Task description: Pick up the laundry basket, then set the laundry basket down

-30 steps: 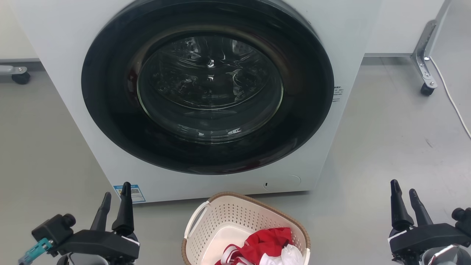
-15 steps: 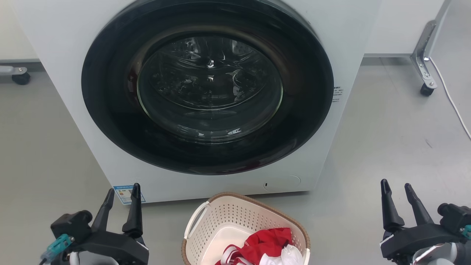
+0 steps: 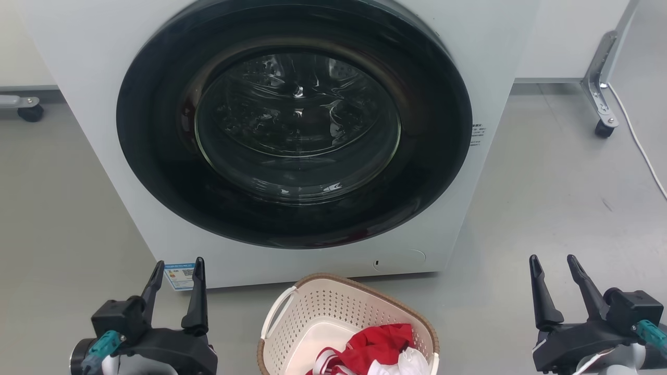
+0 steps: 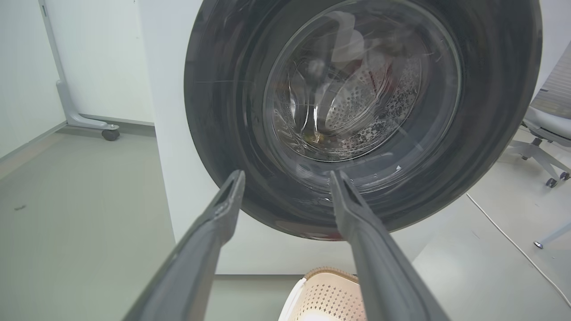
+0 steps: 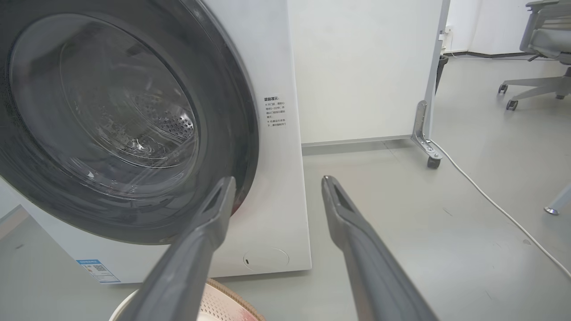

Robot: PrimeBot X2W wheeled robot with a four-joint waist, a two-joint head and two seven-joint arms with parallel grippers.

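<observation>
The laundry basket (image 3: pixel 323 312), cream-white and perforated with a brown rim, stands on the floor at the bottom middle of the head view, just before the washer. Red and white clothes (image 3: pixel 380 346) lie in it. Its rim also peeks in low in the left wrist view (image 4: pixel 328 292) and the right wrist view (image 5: pixel 223 303). My left gripper (image 3: pixel 178 266) is open, left of the basket and apart from it. My right gripper (image 3: pixel 553 262) is open, well to the basket's right. Neither gripper holds anything.
A white front-loading washer (image 3: pixel 78 78) with a shut dark round door (image 3: pixel 294 122) rises behind the basket. A wheeled panel foot (image 3: pixel 602 99) and a white cable (image 3: pixel 638 140) lie on the grey floor at the right. An office chair (image 5: pixel 544 49) stands further off.
Both grippers have shifted inward toward the basket, the left one rightward and the right one leftward, and both have stayed open. The basket has not moved.
</observation>
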